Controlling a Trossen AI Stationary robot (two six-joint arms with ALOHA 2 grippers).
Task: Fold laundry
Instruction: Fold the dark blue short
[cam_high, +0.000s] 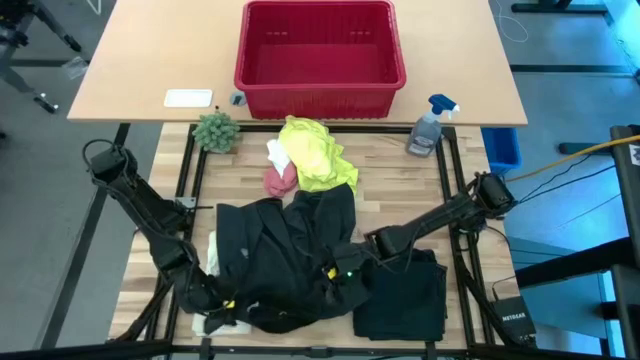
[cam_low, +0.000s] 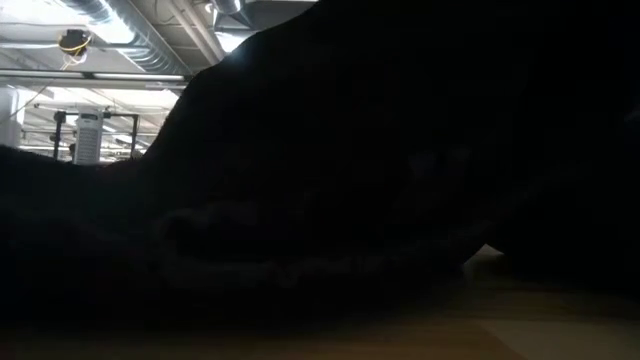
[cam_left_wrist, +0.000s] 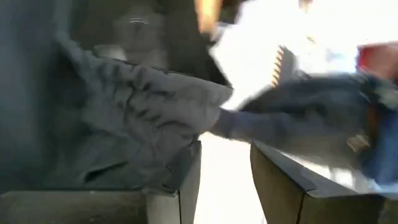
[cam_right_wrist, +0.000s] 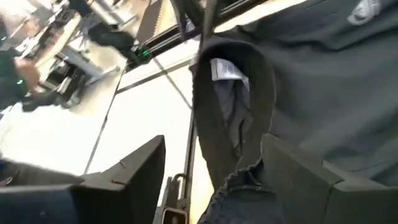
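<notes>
Black trousers heaped at worktop's near edge. Left gripper and right gripper both parted, gripping nothing; we should regrasp the waistband evenly.

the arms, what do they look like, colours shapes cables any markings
Both arms are matte black, built of slim tubular links with chunky rounded joints. The left arm and right arm each show small yellow-green markings near the wrist. A black cable loops at each base. The fingers are dark, flat, angular plates.
</notes>
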